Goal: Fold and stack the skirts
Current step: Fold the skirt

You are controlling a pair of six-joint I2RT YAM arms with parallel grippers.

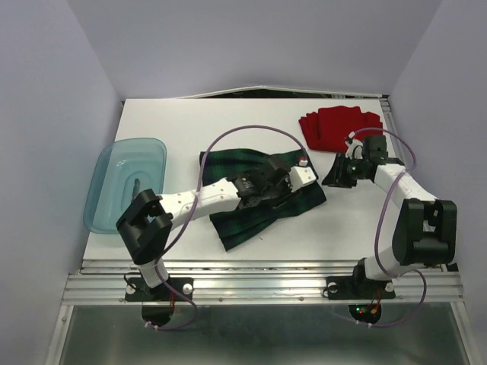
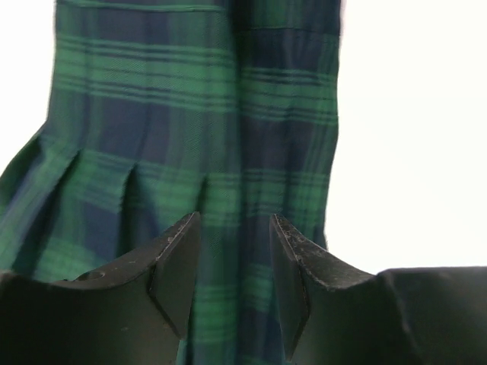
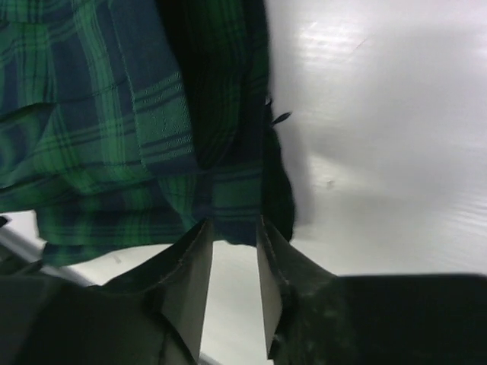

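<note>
The green-and-navy plaid skirt lies spread on the middle of the white table. My left gripper hovers low over its right half, jaws open with the pleated cloth showing under and between them. My right gripper is open and empty just off the skirt's right edge; its fingertips almost reach the plaid hem, with bare table between them. The red skirt lies folded at the back right, behind the right gripper.
A translucent teal tub stands at the table's left edge. Purple cables loop over both arms. Grey walls close in the table at the back and sides, and a metal rail runs along the near edge.
</note>
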